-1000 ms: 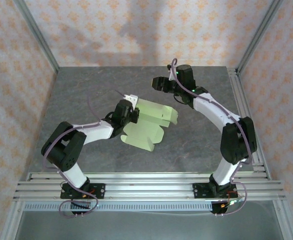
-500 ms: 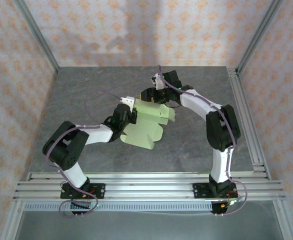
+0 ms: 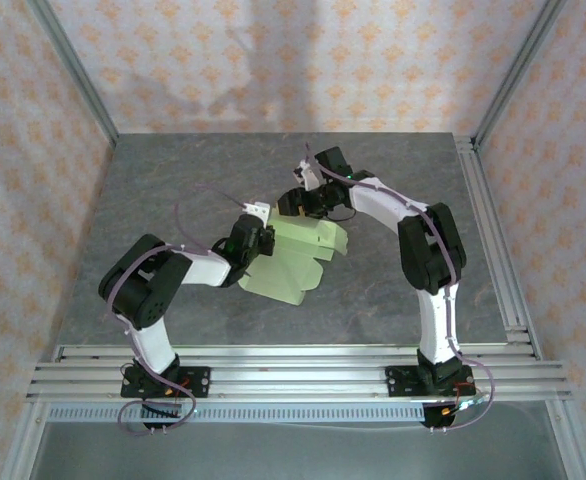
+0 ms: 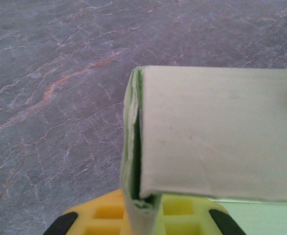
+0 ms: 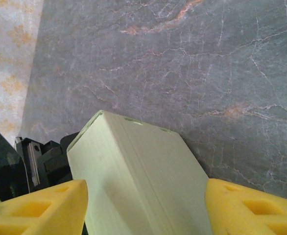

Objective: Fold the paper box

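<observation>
One paper box (image 3: 293, 262), long axis near-left to far-right, left claw (image 4: 143, 218) clamping it, right claw (image 5: 146, 205) spread

Grey stone-patterned table (image 3: 173, 180), reddish veins running across it. Pale green paper box (image 3: 285, 268) lying near centre, partly folded, near flap resting flat on tabletop, far part standing raised.

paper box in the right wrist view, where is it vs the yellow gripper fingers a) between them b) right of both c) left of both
a: the paper box fills the gap between the two yellow fingers of the right gripper.
</observation>
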You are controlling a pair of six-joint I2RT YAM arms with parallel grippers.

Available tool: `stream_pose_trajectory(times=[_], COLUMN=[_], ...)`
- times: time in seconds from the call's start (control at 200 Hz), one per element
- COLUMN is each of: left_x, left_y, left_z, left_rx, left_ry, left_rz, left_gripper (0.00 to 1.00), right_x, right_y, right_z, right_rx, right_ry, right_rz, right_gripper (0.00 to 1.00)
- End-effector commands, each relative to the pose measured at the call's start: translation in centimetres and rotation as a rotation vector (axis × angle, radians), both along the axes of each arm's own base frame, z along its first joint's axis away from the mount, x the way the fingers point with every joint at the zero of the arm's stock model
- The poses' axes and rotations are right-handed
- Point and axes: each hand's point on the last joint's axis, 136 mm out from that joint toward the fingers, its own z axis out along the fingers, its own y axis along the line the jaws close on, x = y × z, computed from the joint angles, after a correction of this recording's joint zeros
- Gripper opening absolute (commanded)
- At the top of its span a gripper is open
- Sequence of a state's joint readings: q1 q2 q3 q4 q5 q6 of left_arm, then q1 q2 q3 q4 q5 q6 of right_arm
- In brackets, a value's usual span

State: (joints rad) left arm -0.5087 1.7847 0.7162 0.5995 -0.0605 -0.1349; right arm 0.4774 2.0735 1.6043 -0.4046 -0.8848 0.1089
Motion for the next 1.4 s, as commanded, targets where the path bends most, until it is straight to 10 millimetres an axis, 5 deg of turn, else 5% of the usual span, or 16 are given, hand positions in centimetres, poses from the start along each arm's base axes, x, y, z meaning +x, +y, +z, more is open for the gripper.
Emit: stream_pose_trajectory(times=[0.0, 0.295, 0.986, 1.396], left_x=[0.6, 0.5, -0.2, 0.1], left_y=[0.1, 0.2, 0.7, 0.9], left_z=[0.2, 0.9, -0.6, -1.8], left_rx=[-0.033, -0.035, -0.026, -0.023], left_ry=[-0.025, -0.034, 0.006, 0.017], left_rz=[0.031, 0.037, 0.050, 0.067], left_gripper=[0.11, 0.21, 0.18, 0.22], right_x=[-0.7, -1.5, -2.6, -2.4], right_y=[-0.6, -1.8, -1.7, -1.0], right_z=[-1.6, -3.4, -4.1, -2.9], right_rx=[-0.068, -0.157, -0.199, -0.159], right_ry=[0.005, 0.011, 0.022, 0.005], right_rz=[0.025, 0.031, 0.045, 0.049], right_gripper=[0.64, 0.63, 0.62, 0.62])
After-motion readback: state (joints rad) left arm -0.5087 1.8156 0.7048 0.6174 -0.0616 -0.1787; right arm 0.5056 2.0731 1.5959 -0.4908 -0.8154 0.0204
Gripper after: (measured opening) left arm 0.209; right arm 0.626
